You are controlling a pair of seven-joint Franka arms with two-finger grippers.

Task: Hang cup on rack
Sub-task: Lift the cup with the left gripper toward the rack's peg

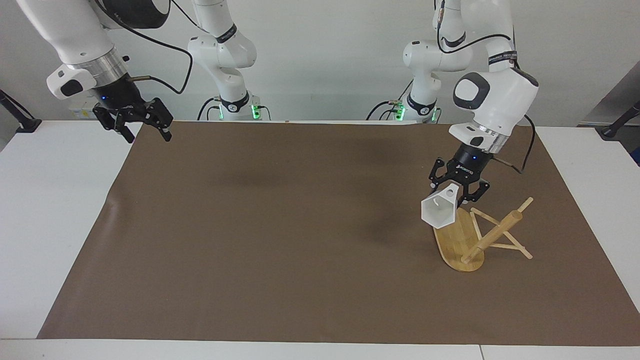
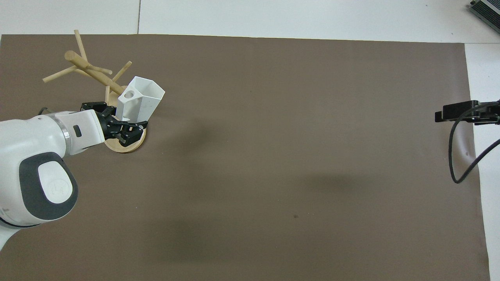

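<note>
Cup (image 1: 440,211) hangs tilted over our rack's (image 1: 457,239) base, clamped in our left gripper (image 1: 460,193), above the brown mat (image 1: 280,235) on the white table (image 1: 55,200); our right gripper (image 1: 145,128) waits spread wide, holding nothing.

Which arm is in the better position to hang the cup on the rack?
Left. Its pincer holds the cup over the rack; the right pincer waits open at the table's other end.

Two high opposed views, shared table (image 1: 320,350)
</note>
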